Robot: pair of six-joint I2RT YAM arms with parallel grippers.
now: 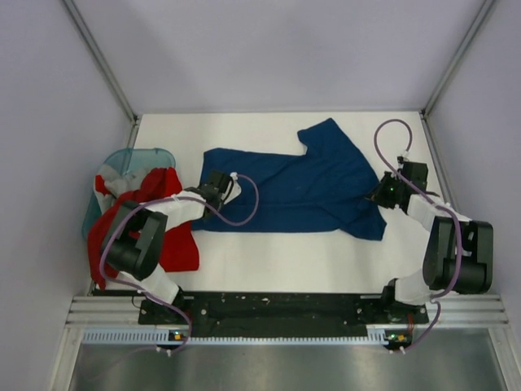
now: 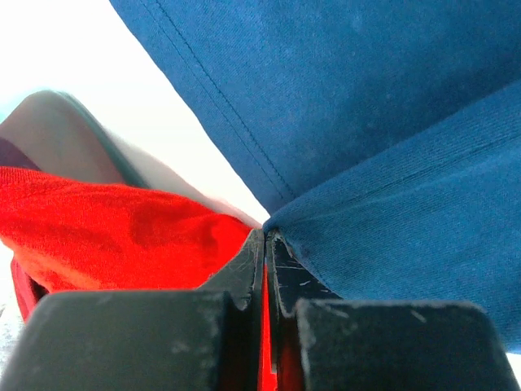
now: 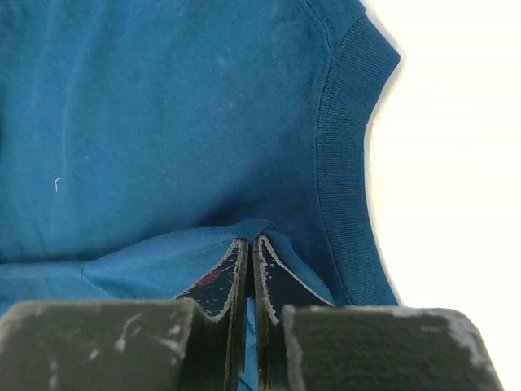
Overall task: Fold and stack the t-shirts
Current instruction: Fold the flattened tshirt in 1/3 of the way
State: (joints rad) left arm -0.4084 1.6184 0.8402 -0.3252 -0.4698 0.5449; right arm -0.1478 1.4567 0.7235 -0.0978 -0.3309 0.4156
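While the navy t-shirt (image 1: 313, 183) is lying spread across the middle of the white tabletop (image 1: 269, 261), one sleeve is reaching toward the far edge and the cloth is sitting mostly flat with soft wrinkles. The left gripper (image 1: 218, 189) is meeting its left hem, and the right gripper (image 1: 381, 197) is meeting its right end. A bright red t-shirt (image 1: 167, 236) is draping in a crumpled heap along the left edge, spilling from a translucent teal basket (image 1: 130, 159) where a grey-white t-shirt (image 1: 110, 181) is bunching.

Seen from the left wrist, the left gripper (image 2: 265, 236) is pressing its dark, scratched fingers together, pinching a folded edge of the navy t-shirt (image 2: 366, 122), whose stitched hem is running diagonally. The red t-shirt (image 2: 122, 236) is bulging just beside the fingers, with red cloth showing low between them.

Seen from the right wrist, the right gripper (image 3: 251, 243) is squeezing its fingers together on a raised fold of the navy t-shirt (image 3: 163, 122). A ribbed collar (image 3: 342, 163) is curving along the cloth's right side, next to bare tabletop (image 3: 456, 163).
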